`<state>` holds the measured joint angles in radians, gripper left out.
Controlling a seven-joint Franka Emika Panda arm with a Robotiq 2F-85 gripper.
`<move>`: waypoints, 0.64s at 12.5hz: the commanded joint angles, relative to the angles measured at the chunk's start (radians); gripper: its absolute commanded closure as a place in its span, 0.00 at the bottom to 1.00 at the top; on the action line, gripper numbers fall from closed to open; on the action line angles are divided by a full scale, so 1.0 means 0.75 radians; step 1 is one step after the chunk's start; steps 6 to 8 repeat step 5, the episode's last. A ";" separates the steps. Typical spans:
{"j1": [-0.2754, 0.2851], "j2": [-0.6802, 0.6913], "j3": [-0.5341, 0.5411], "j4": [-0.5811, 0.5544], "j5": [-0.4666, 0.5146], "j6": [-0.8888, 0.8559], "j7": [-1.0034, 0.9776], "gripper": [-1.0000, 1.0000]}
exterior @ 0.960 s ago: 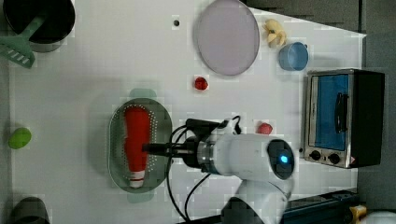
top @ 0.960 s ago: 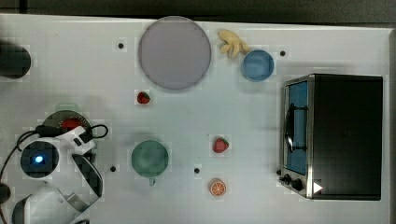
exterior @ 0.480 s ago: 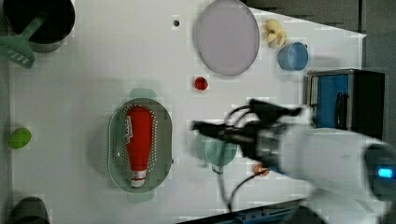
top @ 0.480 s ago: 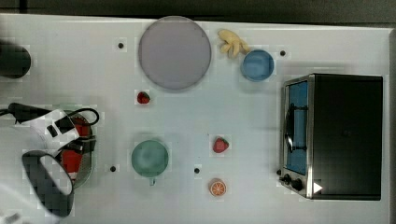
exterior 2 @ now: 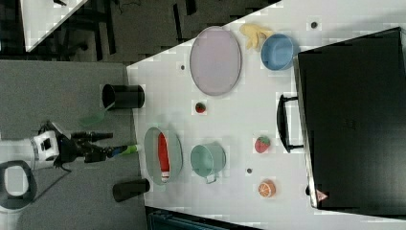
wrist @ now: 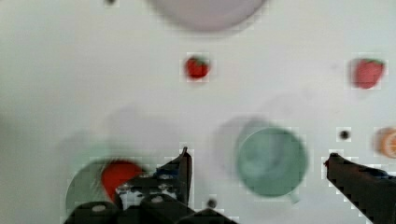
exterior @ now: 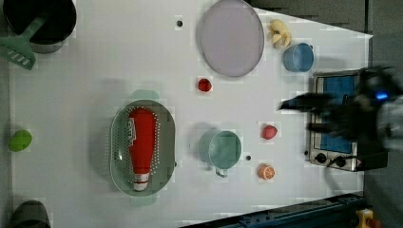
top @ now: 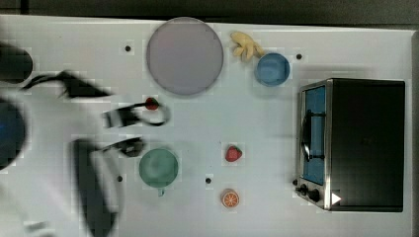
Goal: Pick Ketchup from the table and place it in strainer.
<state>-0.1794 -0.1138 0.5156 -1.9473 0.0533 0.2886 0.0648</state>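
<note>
A red ketchup bottle (exterior: 141, 142) lies lengthwise inside the pale mint strainer (exterior: 116, 142), cap toward the left view's bottom. The right view shows the same ketchup (exterior 2: 163, 153) in the strainer (exterior 2: 176, 152). My gripper (exterior: 299, 115) is a blur in front of the toaster oven in the left view, far from the strainer. In the wrist view my gripper (wrist: 259, 163) is open with its fingers (wrist: 184, 170) wide apart, holding nothing. The ketchup (wrist: 116, 175) and strainer (wrist: 81, 189) sit beside one finger. The blurred arm covers the top view's left side.
A green cup (exterior: 224, 149) stands beside the strainer. Two strawberries (exterior: 205, 85) (exterior: 269, 131), an orange slice (exterior: 266, 171), a lilac plate (exterior: 232, 37) and a blue bowl (exterior: 297, 57) lie around. A toaster oven (top: 356, 143) blocks one end; a black pot (exterior: 40, 21) stands in a corner.
My gripper has left the strainer and swung fast to the left view's right, toward the toaster oven. The ketchup stays lying in the strainer.
</note>
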 commanded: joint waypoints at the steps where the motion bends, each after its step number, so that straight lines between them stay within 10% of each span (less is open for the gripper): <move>1: -0.083 -0.020 -0.212 0.031 0.039 -0.076 -0.141 0.00; 8: -0.086 -0.067 -0.463 0.036 0.029 -0.076 -0.168 0.00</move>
